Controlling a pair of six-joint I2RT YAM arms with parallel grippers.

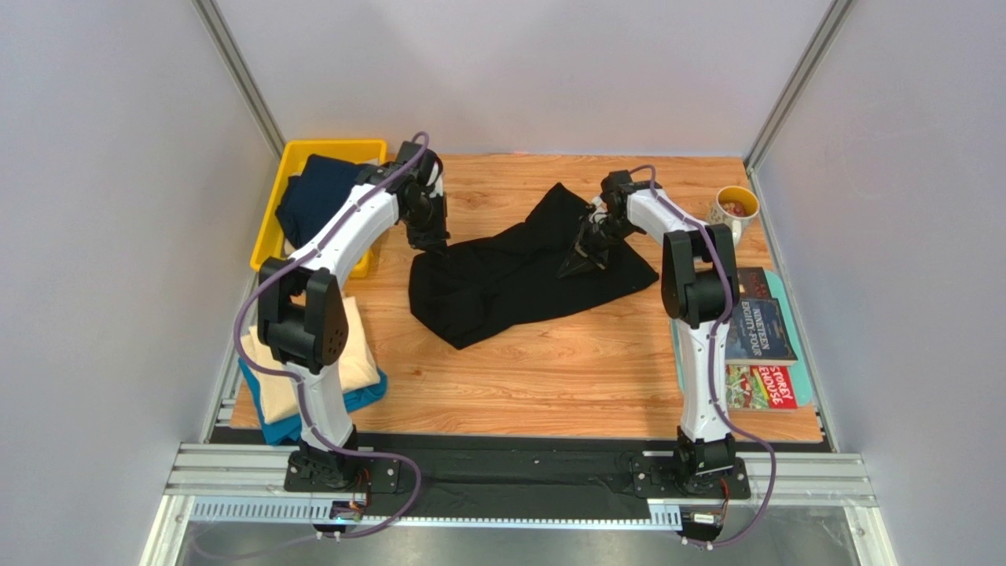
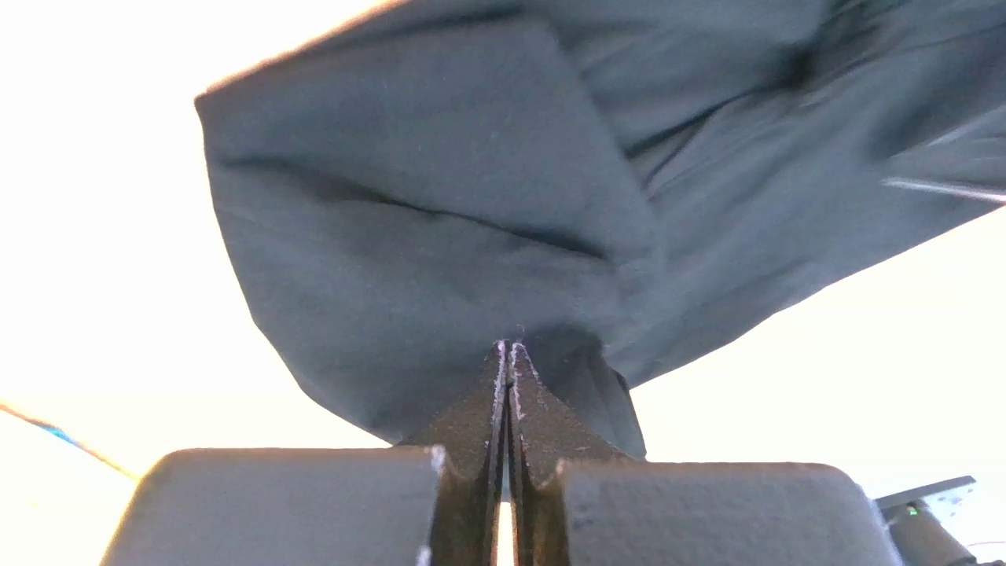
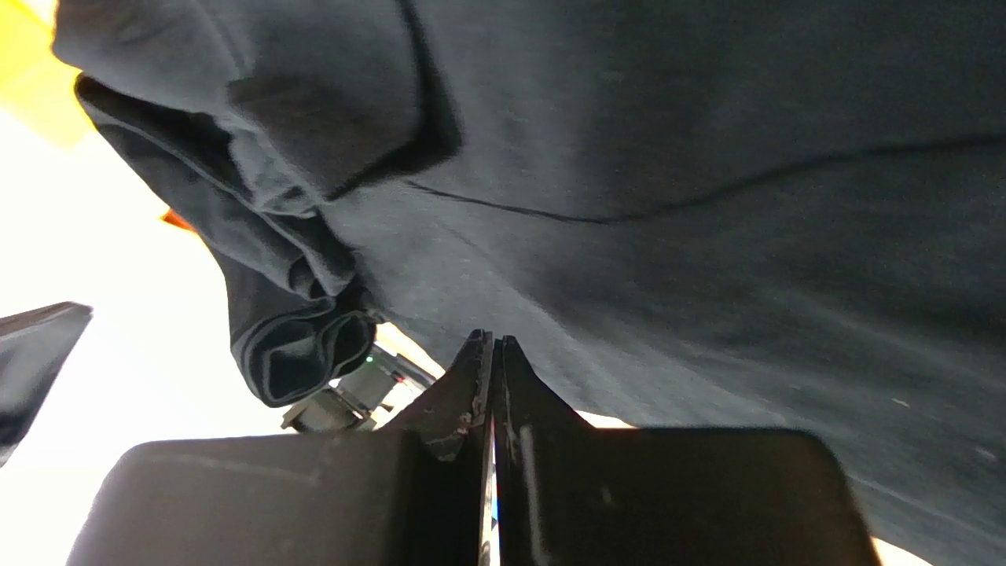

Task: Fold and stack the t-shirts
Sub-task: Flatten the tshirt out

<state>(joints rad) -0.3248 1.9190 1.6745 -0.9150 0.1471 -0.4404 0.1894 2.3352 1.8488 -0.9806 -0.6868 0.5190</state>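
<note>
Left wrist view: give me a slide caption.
Left hand shut on nothing above the black t-shirt, cloth lying below it.

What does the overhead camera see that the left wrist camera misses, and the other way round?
Only overhead: the yellow bin holding a navy t-shirt, a cream t-shirt on a teal t-shirt at the near left, a mug, magazines. Only left wrist: its fingers pressed shut on nothing. Both: the black t-shirt and the left gripper above it.
</note>
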